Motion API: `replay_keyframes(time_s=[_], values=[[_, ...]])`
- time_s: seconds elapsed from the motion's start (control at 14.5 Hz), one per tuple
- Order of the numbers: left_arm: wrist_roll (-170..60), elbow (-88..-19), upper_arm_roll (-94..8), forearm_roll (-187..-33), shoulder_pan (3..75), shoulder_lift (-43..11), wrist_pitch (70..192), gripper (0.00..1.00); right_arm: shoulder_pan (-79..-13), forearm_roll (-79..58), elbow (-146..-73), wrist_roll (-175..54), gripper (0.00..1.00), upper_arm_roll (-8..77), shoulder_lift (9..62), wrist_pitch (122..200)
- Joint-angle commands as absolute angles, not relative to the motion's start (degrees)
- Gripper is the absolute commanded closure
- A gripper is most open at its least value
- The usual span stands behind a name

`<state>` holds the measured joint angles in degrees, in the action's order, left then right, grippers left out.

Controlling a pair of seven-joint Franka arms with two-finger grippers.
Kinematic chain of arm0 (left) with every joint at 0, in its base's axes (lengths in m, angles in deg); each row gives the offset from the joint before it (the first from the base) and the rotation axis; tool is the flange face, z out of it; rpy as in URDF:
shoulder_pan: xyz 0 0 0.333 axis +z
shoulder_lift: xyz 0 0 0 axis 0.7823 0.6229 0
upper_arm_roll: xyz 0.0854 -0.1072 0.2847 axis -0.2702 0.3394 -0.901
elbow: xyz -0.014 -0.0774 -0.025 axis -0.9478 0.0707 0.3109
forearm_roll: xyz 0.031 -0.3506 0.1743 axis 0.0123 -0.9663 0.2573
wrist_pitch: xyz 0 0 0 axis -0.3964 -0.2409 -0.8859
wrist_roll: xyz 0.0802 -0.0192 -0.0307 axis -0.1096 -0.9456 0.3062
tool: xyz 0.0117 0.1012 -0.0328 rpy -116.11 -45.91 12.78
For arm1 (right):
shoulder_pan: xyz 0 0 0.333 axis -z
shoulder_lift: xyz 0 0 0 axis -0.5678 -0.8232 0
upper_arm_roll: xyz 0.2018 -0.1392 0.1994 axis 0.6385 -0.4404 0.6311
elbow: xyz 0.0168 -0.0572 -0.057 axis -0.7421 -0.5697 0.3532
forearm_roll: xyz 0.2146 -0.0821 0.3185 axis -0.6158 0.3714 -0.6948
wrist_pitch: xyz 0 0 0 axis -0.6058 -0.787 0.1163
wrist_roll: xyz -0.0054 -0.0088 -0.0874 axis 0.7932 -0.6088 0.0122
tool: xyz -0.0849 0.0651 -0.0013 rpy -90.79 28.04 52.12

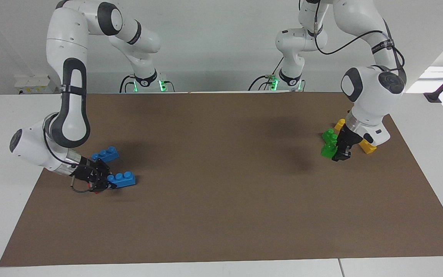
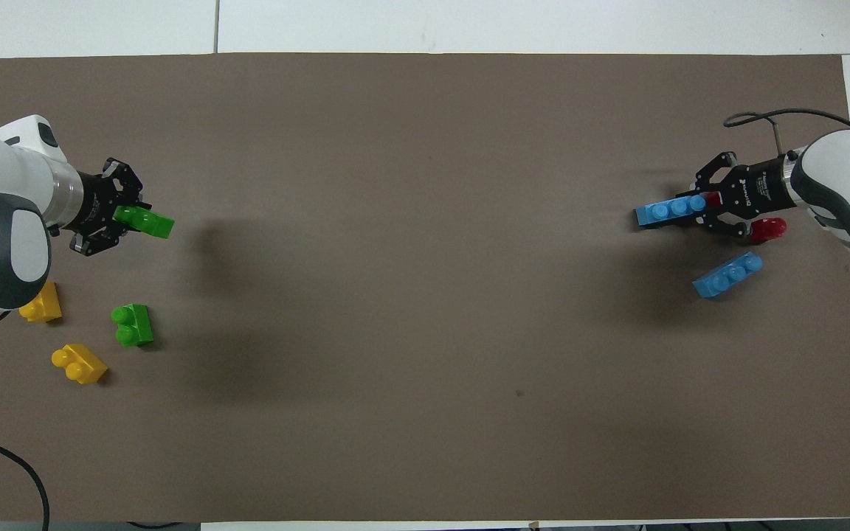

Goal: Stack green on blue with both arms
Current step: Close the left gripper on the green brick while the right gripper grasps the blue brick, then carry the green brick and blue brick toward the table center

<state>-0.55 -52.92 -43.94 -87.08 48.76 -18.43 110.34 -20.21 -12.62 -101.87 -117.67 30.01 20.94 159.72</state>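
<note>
Two claws held bricks: left gripper pinched green brick over the mat; right gripper pinched blue brick on it; best lower studs straight.

**What lay on the brown mat**

A white table carried a wide brown mat. Taking the resting green brick as landmark: one yellow brick sat near it, slightly nearer the robots, and another lay beside it toward the mat's edge. Well apart, at the right arm's end, lay a blue brick and a red brick.
</note>
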Motion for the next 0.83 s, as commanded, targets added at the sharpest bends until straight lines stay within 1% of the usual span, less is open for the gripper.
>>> replay_keyframes(time_s=[0.0,0.14,0.48,0.69,0.76], values=[[6.3,-50.5,-44.5,-84.7,45.8,-19.5,104.9,1.0,-21.7,-15.0,-100.6,-120.4,1.0,31.0,23.0,157.9],[11.4,-50.0,-44.3,-84.7,44.6,-20.2,103.7,1.0,-23.4,-15.6,-100.1,-127.1,1.0,32.6,24.5,158.2],[17.4,-50.3,-43.7,-85.2,42.6,-24.6,100.1,1.0,-32.4,-16.1,-100.1,-141.3,1.0,32.7,29.2,158.3],[22.0,-50.6,-43.6,-85.2,40.1,-25.5,98.5,1.0,-38.4,-16.0,-100.6,-149.5,1.0,32.7,30.7,160.1],[23.4,-50.7,-43.6,-85.2,39.5,-25.6,98.4,1.0,-40.4,-15.9,-100.7,-153.8,1.0,32.7,30.6,162.1]])
